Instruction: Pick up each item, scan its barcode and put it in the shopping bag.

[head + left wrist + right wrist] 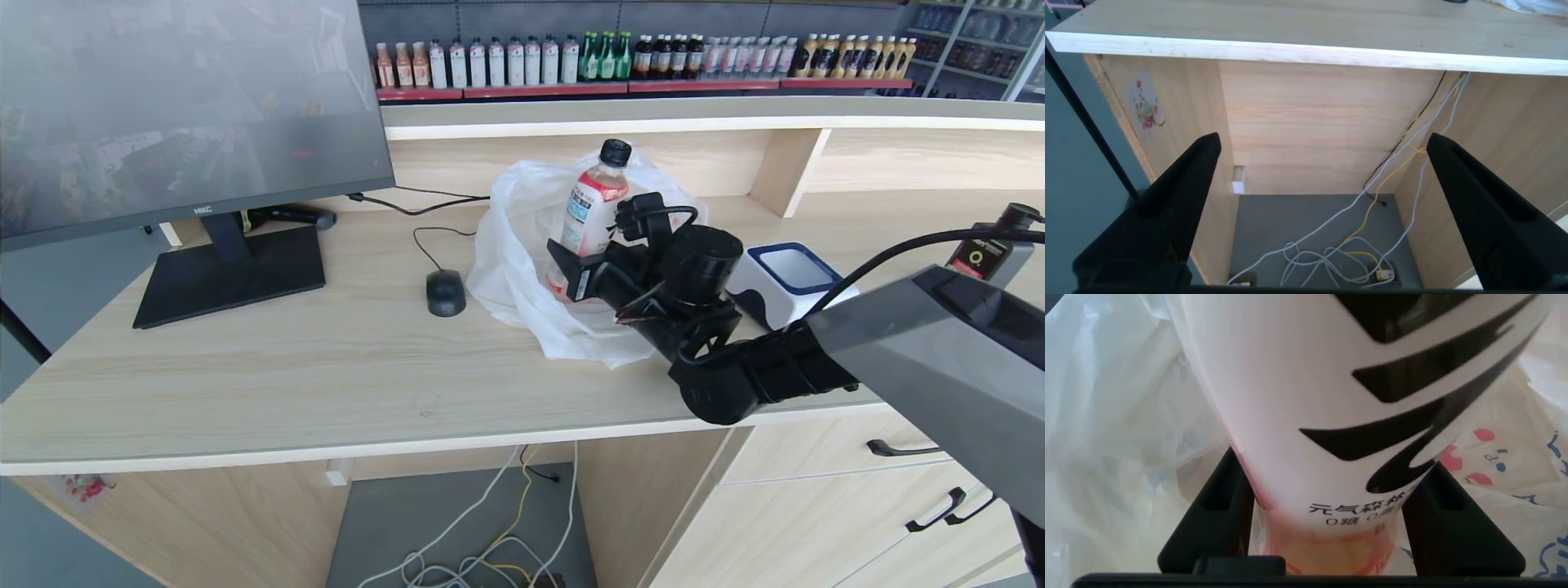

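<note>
A pink drink bottle (589,214) with a black cap and white label leans to the right inside the white plastic shopping bag (513,261) on the wooden counter. My right gripper (576,278) is shut on the bottle's lower part, coming in from the right. In the right wrist view the bottle (1372,416) sits between the black fingers (1217,508), with bag plastic (1118,449) all around. My left gripper (1319,204) is held open in front of the counter edge, nothing between its fingers. The white and blue barcode scanner (785,282) stands just right of the bag.
A monitor (184,106) on a black stand occupies the counter's left, with a black mouse (446,292) and its cable beside the bag. A dark bottle (996,249) stands at the far right. A raised wooden ledge (653,122) runs behind. Cables (1355,245) lie under the counter.
</note>
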Tool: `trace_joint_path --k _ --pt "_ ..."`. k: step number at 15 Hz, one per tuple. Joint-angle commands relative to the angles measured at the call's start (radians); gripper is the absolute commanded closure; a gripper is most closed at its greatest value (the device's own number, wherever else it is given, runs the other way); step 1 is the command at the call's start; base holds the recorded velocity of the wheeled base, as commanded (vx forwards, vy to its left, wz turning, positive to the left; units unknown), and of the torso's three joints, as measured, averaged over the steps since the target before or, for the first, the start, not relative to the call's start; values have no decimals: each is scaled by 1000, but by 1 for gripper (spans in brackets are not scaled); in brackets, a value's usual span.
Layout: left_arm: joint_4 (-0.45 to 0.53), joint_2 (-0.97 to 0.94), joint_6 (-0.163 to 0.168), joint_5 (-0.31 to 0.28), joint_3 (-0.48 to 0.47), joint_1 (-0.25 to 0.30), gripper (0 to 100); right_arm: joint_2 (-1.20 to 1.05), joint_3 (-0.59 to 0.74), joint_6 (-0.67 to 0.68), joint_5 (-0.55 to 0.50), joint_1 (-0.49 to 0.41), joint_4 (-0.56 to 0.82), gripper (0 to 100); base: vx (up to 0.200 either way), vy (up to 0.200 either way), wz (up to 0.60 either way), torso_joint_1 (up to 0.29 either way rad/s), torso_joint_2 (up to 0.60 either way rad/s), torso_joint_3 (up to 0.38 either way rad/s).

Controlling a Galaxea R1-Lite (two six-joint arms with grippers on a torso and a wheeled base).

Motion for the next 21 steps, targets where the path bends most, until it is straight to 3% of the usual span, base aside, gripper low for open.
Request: trace_joint_path --k 1,13,14,21 --pt "0 0 0 0 0 0 0 10 0 -5 1 13 0 100 0 0 0 0 0 0" --pt "0 0 0 0 0 0 0 10 7 -14 6 13 -3 100 0 0 0 0 0 0" --pt "0 0 0 0 0 0 0 5 9 -8 8 13 0 0 0 0 0 0 0 0" --pt "0 0 0 0 0 0 0 -19 44 1 6 10 -35 0 0 0 0 0 0 0"
